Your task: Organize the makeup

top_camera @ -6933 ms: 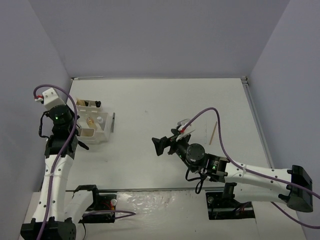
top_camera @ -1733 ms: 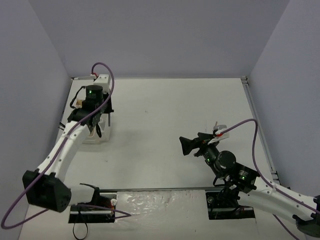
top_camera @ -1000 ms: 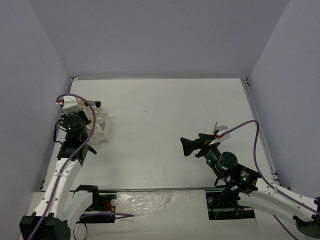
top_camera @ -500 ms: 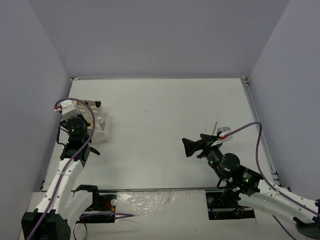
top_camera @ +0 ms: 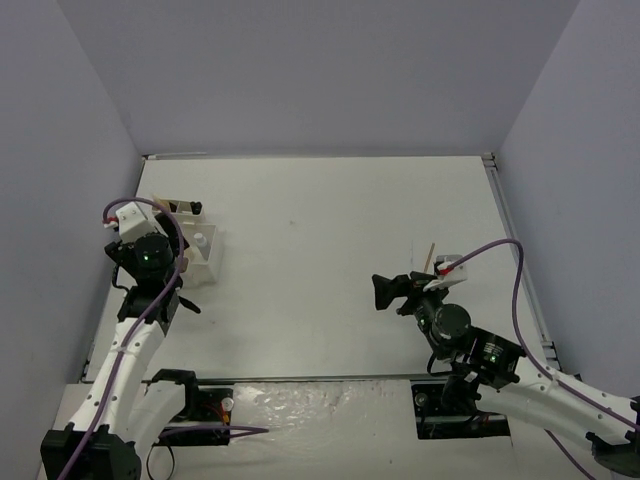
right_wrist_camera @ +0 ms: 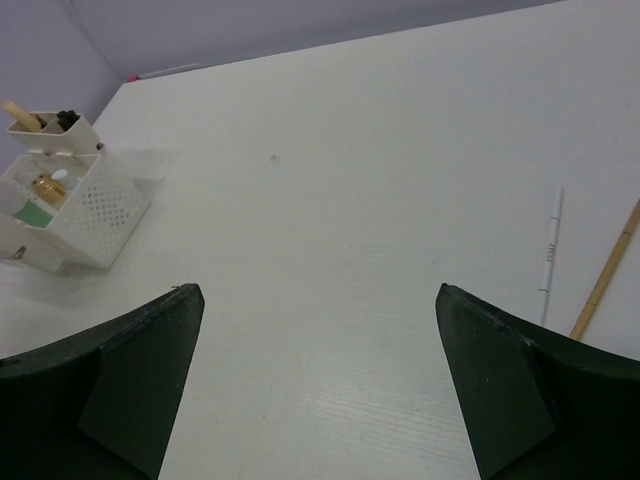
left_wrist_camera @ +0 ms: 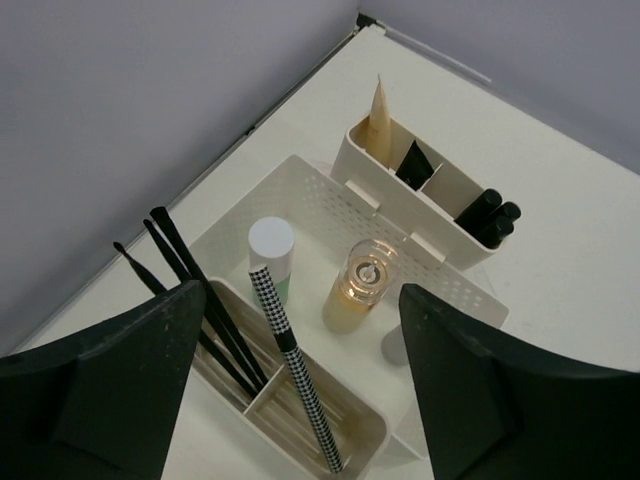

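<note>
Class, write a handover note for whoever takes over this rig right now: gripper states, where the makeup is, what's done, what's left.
Grippers: the left gripper is open and empty, above the white tray. The right gripper is open and empty, over the table.
Done: the tray holds black brushes, a checked pencil, a white-capped bottle, an amber bottle, a tan pointed stick and black tubes.
Left: a tan wooden stick and a thin white stick lie loose on the table near the right gripper. It is probably best placed to fetch them.
</note>
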### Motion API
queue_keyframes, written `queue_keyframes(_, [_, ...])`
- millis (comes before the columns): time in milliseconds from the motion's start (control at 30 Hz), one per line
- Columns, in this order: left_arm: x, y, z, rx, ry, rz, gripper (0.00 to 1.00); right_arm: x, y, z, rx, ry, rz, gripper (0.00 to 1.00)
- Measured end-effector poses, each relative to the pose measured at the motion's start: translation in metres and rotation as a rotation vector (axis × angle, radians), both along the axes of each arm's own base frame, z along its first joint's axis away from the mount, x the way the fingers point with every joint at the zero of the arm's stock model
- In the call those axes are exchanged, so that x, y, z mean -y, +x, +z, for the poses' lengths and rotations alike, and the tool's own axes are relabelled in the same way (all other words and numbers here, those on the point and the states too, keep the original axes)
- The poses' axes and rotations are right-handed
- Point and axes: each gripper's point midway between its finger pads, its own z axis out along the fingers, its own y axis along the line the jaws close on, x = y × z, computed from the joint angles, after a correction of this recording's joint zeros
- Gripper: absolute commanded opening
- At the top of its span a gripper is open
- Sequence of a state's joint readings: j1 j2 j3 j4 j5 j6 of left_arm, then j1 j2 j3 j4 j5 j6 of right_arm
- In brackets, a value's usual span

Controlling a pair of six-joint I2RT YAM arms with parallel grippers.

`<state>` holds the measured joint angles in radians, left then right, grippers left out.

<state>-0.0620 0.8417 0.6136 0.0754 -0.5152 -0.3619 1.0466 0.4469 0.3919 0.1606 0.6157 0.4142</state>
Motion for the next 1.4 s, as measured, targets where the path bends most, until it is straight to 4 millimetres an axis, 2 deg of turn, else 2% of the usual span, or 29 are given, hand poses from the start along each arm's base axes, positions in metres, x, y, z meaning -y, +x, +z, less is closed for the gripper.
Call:
queue_keyframes(67, [0.0, -0.003, 0.005, -0.014, -0.005, 0.002, 0.84, 0.005, 0.003, -0.003, -0.028, -0.013, -0.044, 0.97])
queue_keyframes(133, [0.002, -0.004, 0.019, -0.016, -0.009, -0.008, 0.84, 0.012, 0.007, -0.004, -0.058, -0.03, -0.101, 0.97])
queue_keyframes(300, [0.012, -0.011, 0.071, 0.065, -0.026, -0.071, 0.85, 0.025, 0.017, -0.005, -0.112, -0.054, -0.207, 0.93])
queue_keyframes(400, [0.015, -0.017, 0.082, 0.078, -0.031, -0.093, 0.86, 0.033, 0.023, -0.013, -0.15, -0.071, -0.257, 0.92])
queue_keyframes(600, [0.023, -0.018, 0.062, -0.035, -0.045, -0.14, 0.86, 0.063, 0.04, -0.036, -0.268, -0.085, -0.38, 0.89])
queue_keyframes(767, [0.054, -0.002, 0.041, -0.165, -0.102, -0.304, 0.89, 0.097, 0.056, -0.065, -0.413, -0.086, -0.477, 0.85])
queue_keyframes(867, [0.069, -0.003, 0.027, -0.227, -0.139, -0.386, 0.89, 0.115, 0.059, -0.085, -0.504, -0.1, -0.518, 0.82])
queue_keyframes(1100, [0.095, -0.014, 0.023, -0.23, -0.192, -0.525, 0.89, 0.135, 0.062, -0.126, -0.683, -0.13, -0.537, 0.68])
queue_keyframes(1267, [0.105, -0.022, 0.004, -0.274, -0.223, -0.577, 0.89, 0.14, 0.066, -0.144, -0.744, -0.141, -0.545, 0.52])
queue_keyframes(1400, [0.112, -0.024, 0.003, -0.278, -0.239, -0.612, 0.89, 0.144, 0.072, -0.16, -0.789, -0.158, -0.552, 0.45])
